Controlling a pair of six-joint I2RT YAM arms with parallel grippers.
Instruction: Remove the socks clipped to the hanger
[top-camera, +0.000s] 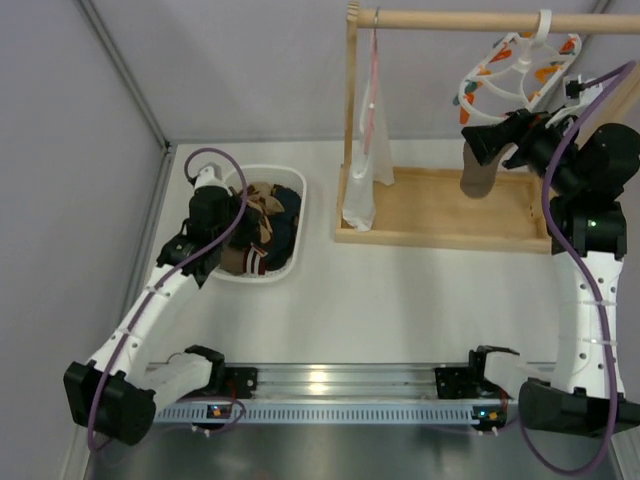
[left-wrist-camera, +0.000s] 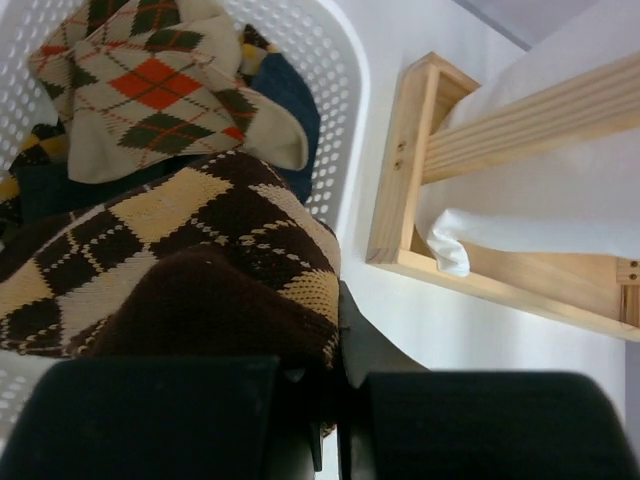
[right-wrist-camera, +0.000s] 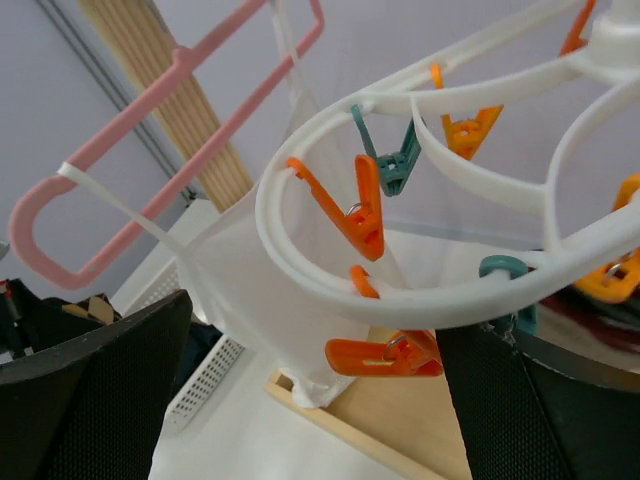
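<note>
The white ring hanger (top-camera: 515, 75) with orange and teal clips hangs from the wooden rail. One taupe sock (top-camera: 480, 172) still hangs from it. My right gripper (top-camera: 492, 140) is open beside that sock; in the right wrist view its fingers (right-wrist-camera: 90, 390) straddle the hanger ring (right-wrist-camera: 300, 270) and an orange clip (right-wrist-camera: 385, 355). My left gripper (top-camera: 228, 215) is over the white basket (top-camera: 298, 205), shut on the brown-and-tan argyle sock (left-wrist-camera: 190, 260). Other socks lie in the basket, among them a tan argyle one (left-wrist-camera: 150, 90) and a navy one (left-wrist-camera: 292, 92).
A white cloth bag (top-camera: 362, 170) hangs from a thin pink hanger (right-wrist-camera: 150, 140) on the same rail. The wooden rack base (top-camera: 440, 210) lies under it, with its post (top-camera: 352, 90) at the left. Grey walls close in the left side and the back.
</note>
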